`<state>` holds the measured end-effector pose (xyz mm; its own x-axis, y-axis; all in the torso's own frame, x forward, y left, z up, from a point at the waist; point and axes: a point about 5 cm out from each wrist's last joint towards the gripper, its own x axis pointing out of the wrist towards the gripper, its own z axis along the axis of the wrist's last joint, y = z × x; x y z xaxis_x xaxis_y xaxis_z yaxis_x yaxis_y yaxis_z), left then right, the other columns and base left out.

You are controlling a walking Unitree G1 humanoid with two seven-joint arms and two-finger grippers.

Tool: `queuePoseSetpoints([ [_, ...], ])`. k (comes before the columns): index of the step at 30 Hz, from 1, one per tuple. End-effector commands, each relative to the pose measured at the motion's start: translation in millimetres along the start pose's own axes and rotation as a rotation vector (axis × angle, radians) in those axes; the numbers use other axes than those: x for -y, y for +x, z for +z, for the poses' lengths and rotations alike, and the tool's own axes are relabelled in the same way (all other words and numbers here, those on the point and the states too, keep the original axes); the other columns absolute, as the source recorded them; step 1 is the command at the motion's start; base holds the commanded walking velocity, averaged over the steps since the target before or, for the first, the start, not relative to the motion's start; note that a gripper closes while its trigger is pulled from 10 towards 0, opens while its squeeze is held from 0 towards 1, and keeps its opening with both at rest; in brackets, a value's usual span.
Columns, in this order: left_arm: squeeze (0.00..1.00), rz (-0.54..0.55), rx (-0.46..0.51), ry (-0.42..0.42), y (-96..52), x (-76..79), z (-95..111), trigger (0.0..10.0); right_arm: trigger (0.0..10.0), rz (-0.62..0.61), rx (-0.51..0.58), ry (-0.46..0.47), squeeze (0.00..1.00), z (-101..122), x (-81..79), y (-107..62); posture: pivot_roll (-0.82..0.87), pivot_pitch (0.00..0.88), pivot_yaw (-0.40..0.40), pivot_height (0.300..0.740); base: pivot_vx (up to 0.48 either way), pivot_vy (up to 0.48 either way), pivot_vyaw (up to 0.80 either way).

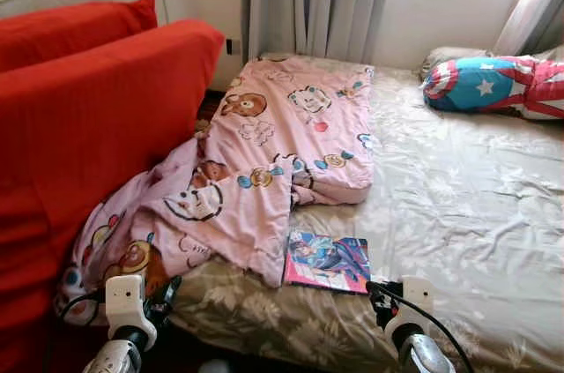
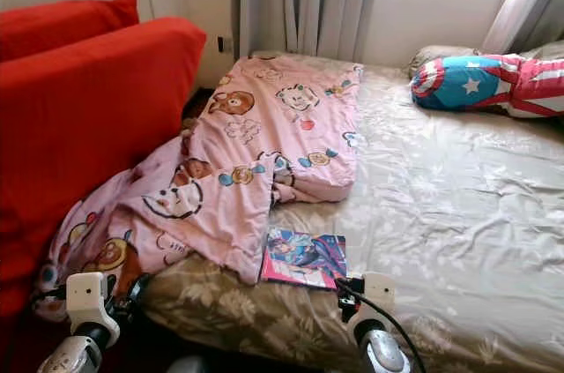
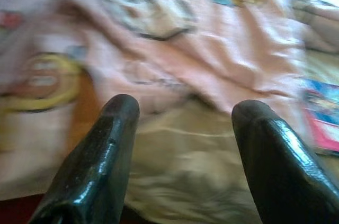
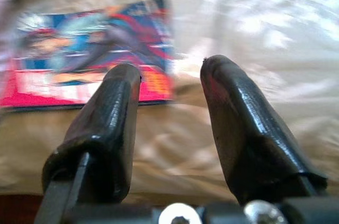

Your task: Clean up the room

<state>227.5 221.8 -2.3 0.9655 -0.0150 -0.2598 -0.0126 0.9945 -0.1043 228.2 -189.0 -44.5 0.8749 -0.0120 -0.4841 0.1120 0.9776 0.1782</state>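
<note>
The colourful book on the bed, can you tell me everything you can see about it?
The book is thin and flat, with a glossy-looking cover in bright blue, red and pink showing cartoon-style figures. It lies closed, face up, near the front edge of the bed sheet. A corner of the pink cartoon blanket touches or slightly overlaps one edge. The right gripper hovers open just in front of it, not touching it. The print is too blurred to read.

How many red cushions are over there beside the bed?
2. A big red cushion leans against the bed's left side, touching the pink quilt. A smaller one sits behind and above it, by the wall. Others may be hidden behind them.
</note>
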Motion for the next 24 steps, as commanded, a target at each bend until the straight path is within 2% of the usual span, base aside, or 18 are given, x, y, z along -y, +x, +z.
queuePoseSetpoints([
  [1,0.0,0.009,0.007,0.024,1.5,-7.9,6.6,10.0,10.0,0.007,0.009,0.01,0.0,3.2,-5.3,2.9,0.08,0.0,-0.048,0.626,0.337,0.0,0.0],
  [10,0.0,0.01,0.009,0.033,0.3,-11.4,9.1,10.0,10.0,-0.006,-0.004,0.042,0.0,0.5,-6.7,2.8,0.09,0.0,-0.033,0.626,0.332,0.0,0.0],
  [16,0.0,0.002,0.06,0.038,0.2,-9.9,24.2,10.0,10.0,-0.011,-0.031,0.092,0.0,5.4,-8.2,8.4,0.13,0.0,-0.024,0.626,0.0,0.0,0.0],
  [19,0.0,-0.008,0.086,0.04,-1.8,-7.9,31.7,10.0,10.0,-0.021,-0.069,0.107,0.0,7.1,-6.7,11.4,0.14,0.038,-0.02,0.626,0.0,0.0,0.0],
  [20,0.0,-0.01,0.094,0.039,-3.5,-7.1,33.9,10.0,10.0,-0.031,-0.071,0.124,1.0,9.5,-5.0,12.7,0.14,0.062,-0.023,0.626,0.0,0.0,0.0],
  [21,0.0,-0.012,0.099,0.039,-4.6,-6.5,35.4,10.0,10.0,-0.039,-0.07,0.138,1.0,11.3,-3.9,13.7,0.14,0.062,-0.023,0.626,0.0,0.0,0.0],
  [24,0.0,-0.016,0.118,0.039,-12.2,-4.8,41.6,10.0,10.0,-0.073,-0.079,0.145,1.0,16.6,0.8,16.2,0.16,0.132,-0.029,0.626,0.0,0.0,0.0],
])
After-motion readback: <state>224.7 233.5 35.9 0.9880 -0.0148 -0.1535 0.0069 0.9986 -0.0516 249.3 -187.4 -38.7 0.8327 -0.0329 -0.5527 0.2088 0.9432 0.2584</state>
